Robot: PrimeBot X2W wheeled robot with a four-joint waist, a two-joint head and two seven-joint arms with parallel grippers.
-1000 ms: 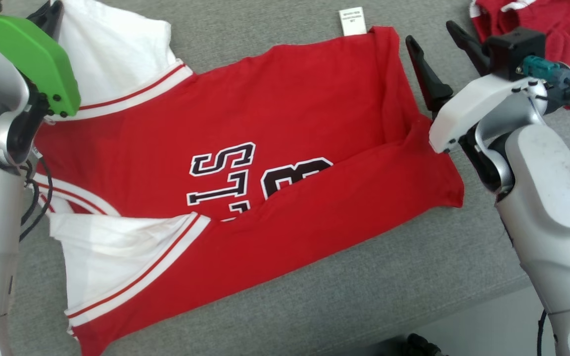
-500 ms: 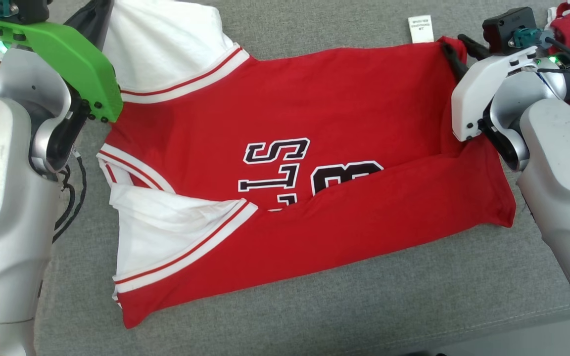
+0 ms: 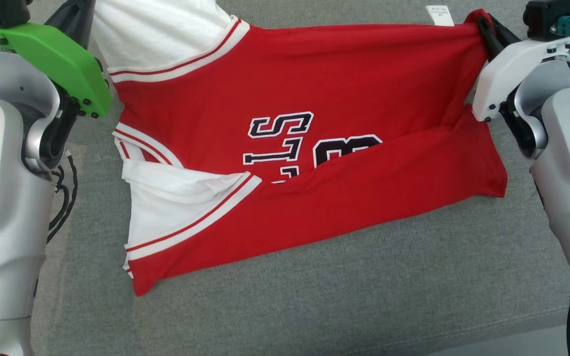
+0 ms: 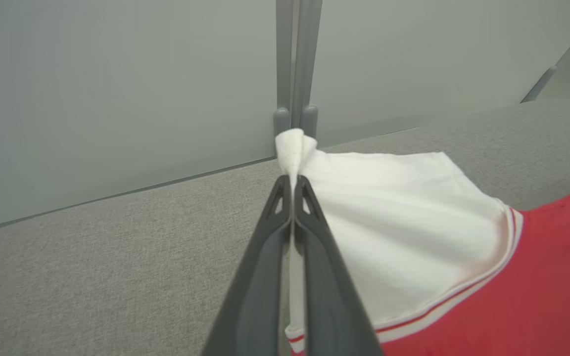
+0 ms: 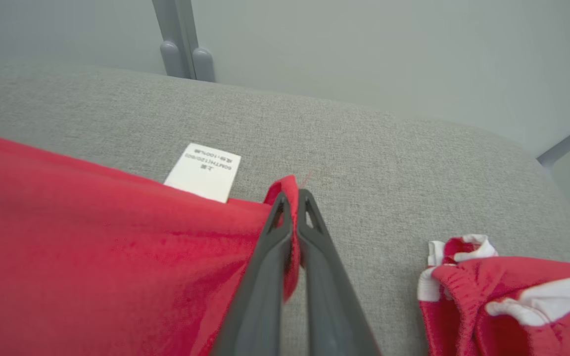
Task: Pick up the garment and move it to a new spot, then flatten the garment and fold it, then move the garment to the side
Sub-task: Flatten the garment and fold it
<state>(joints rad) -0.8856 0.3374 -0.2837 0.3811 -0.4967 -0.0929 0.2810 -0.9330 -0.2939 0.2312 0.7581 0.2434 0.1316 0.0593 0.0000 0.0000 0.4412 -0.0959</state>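
Observation:
The garment [image 3: 314, 99] is a red jersey with white sleeves and black lettering, spread across the grey cushion with its near half folded up over the lettering. My left gripper [image 4: 292, 185] is shut on the tip of the far white sleeve [image 4: 394, 227]. My right gripper [image 5: 294, 200] is shut on the red far corner of the hem [image 5: 117, 257], just beside the white care label [image 5: 203, 170]. In the head view the left gripper [image 3: 74, 15] sits at the top left and the right gripper [image 3: 488, 27] at the top right, the cloth stretched between them.
A second red and white garment [image 5: 507, 301] lies crumpled to the right of my right gripper. The grey cushion [image 3: 364, 296] ends at a seam near the front right. A grey wall with a post [image 4: 297, 59] stands behind the cushion.
My right gripper has gone from open beside the hem to shut on its far corner. The garment's far edge is now drawn taut between both grippers. The head camera has shifted.

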